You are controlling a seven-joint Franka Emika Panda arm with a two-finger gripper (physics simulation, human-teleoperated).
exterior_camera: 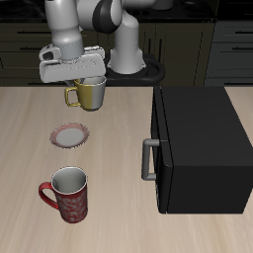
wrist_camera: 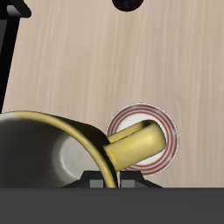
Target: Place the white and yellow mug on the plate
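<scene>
From where I stand, the red mug [exterior_camera: 67,193] is at the lower left of the frame, the plate [exterior_camera: 70,133] above it. In the upper left the gripper [exterior_camera: 87,83] carries the white and yellow mug [exterior_camera: 89,93] in the air, fingers closed on its rim. The mug stands upright, long axis vertical, handle toward the left. I think it must come forward above the plate and descend slowly. The black microwave [exterior_camera: 203,148] fills the right.

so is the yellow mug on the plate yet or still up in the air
In the air. The white and yellow mug hangs in the gripper, clear of the table, and the plate lies bare, nearer the table's front edge.
</scene>
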